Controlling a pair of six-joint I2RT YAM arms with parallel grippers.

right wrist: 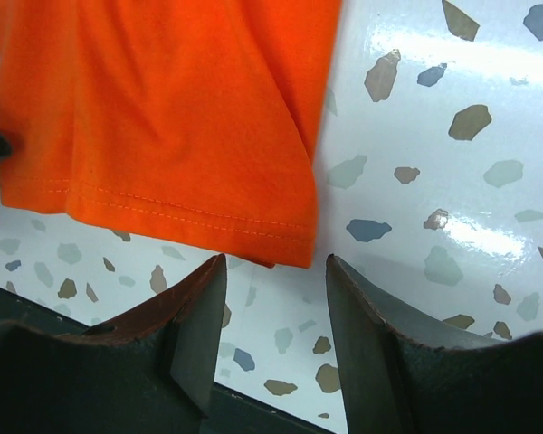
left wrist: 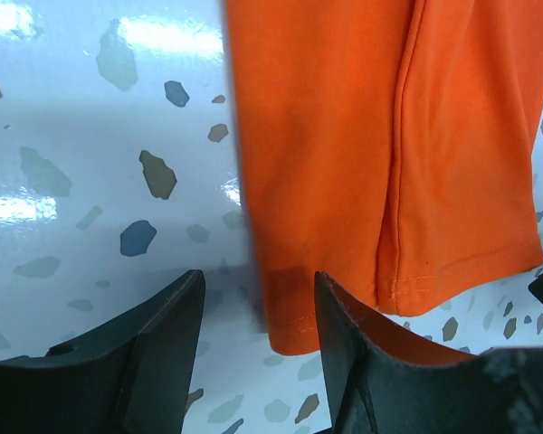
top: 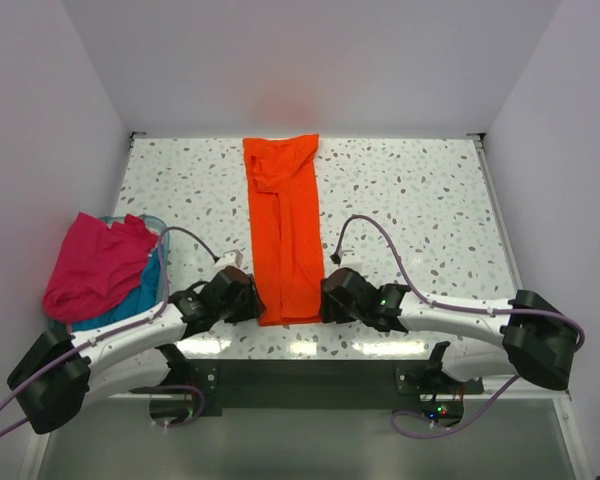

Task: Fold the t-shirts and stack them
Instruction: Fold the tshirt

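The left gripper (left wrist: 258, 282) stands with its jaws parted, black fingers low in frame. The orange t-shirt (left wrist: 344, 163) lies flat on the speckled table (left wrist: 100, 181), stitched hem nearest. The hem corner sits between the fingers; contact is unconfirmed.

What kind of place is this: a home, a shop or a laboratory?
Probably a laboratory robot cell: speckled table, plain white walls around it, left arm and right arm mounted at its near edge.
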